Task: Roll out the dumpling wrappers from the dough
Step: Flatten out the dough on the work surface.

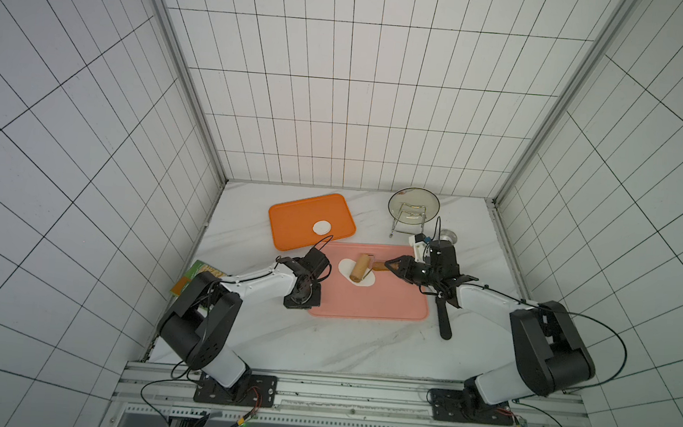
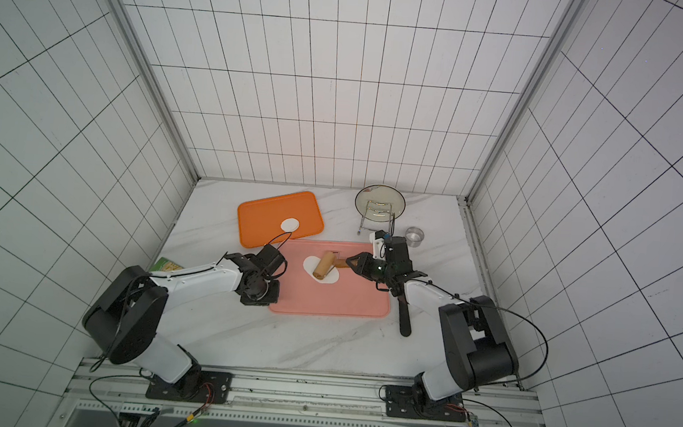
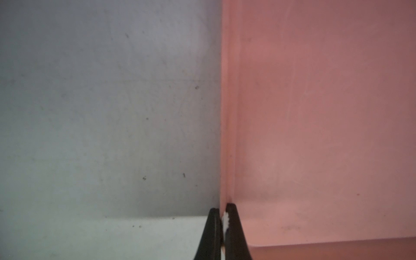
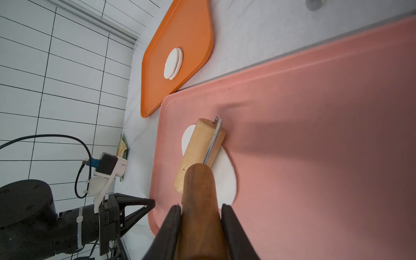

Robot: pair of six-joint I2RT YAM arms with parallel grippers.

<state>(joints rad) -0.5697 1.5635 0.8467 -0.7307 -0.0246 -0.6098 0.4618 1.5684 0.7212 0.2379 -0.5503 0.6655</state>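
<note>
Findings: the dough (image 4: 226, 177), a soft white flattened oval, lies on the pink rectangular plastic board (image 1: 366, 304), in its far left part. It sits under the pale wooden roller of the rolling pin (image 4: 200, 150). The right gripper (image 4: 201, 206) is clamped on the pin's dark wooden handle. The left gripper (image 3: 222, 209) has its jaws pinched together on the board's near-left rim. Two round white dumpling wrappers (image 4: 172, 63) lie stacked on the orange plastic tray (image 4: 191, 33), beyond the board.

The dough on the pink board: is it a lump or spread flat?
Spread flat: the dough lies as a thin white oval on the pink board, under the wooden roller.
</note>
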